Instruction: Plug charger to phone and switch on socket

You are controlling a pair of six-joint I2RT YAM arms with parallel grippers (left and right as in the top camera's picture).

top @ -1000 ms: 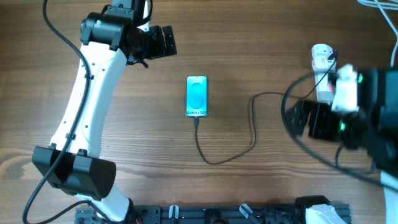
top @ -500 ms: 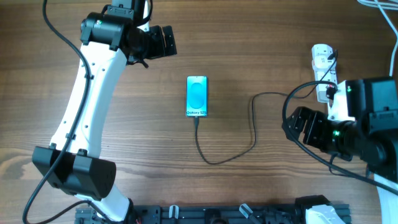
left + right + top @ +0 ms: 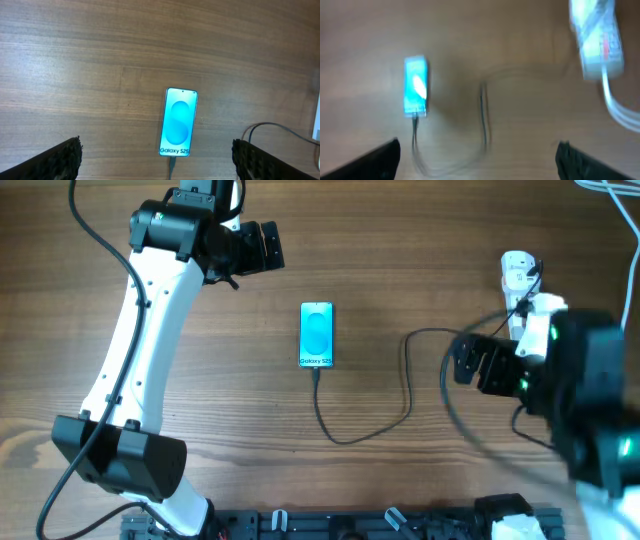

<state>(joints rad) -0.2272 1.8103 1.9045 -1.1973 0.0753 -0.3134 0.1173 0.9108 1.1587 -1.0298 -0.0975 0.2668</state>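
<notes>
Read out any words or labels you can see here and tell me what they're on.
"Galaxy S25": lower edge of the phone screen.
Red markings on the socket: too blurred to read.
No other text shows.

Only the right arm [image 3: 588,395] has moved. The right gripper [image 3: 463,363] has slid farther from the worktop's [image 3: 260,460] right edge, closer to the charger's [image 3: 408,375] upright stretch of cable. The arm, sharp half a second ago, is smeared with motion again.
</notes>
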